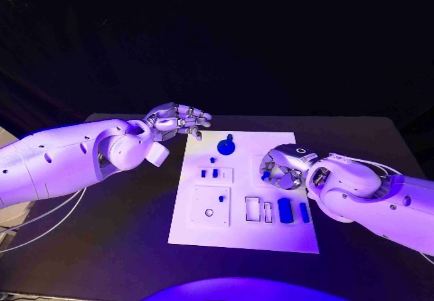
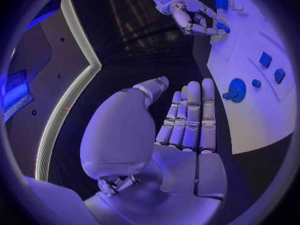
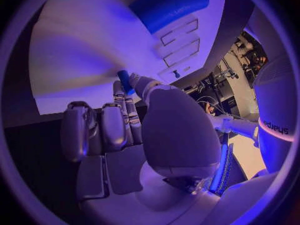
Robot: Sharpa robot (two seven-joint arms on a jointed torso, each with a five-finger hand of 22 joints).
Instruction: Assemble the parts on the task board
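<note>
While the white task board (image 1: pixel 244 238) lies flat in the middle of the black surface (image 1: pixel 118 251), a small blue part (image 3: pixel 125 81) is seen pinched at the tips of the right hand's fingers (image 3: pixel 120 102), between the thumb and the nearest finger, in the right wrist view. The other fingers of that hand are curled in beside it. The right hand (image 1: pixel 282 168) is held over the board's right edge, about halfway along it, with the white arm entering from the right side of the head view. Just nearer the robot than this hand, a long blue part (image 1: pixel 286 211) and a thinner blue part (image 1: pixel 304 212) lie on the board beside two outlined slots. A round blue part (image 1: pixel 226 148) stands near the board's far end, and two small blue parts (image 1: pixel 209 174) sit in a square recess to the left of the right hand.

The left hand (image 1: pixel 177 119) is held off the board, just beyond its far left corner, above the dark surface. Its fingers (image 2: pixel 190 117) are stretched out straight and side by side, with the thumb apart from them, and nothing is held in them.
</note>
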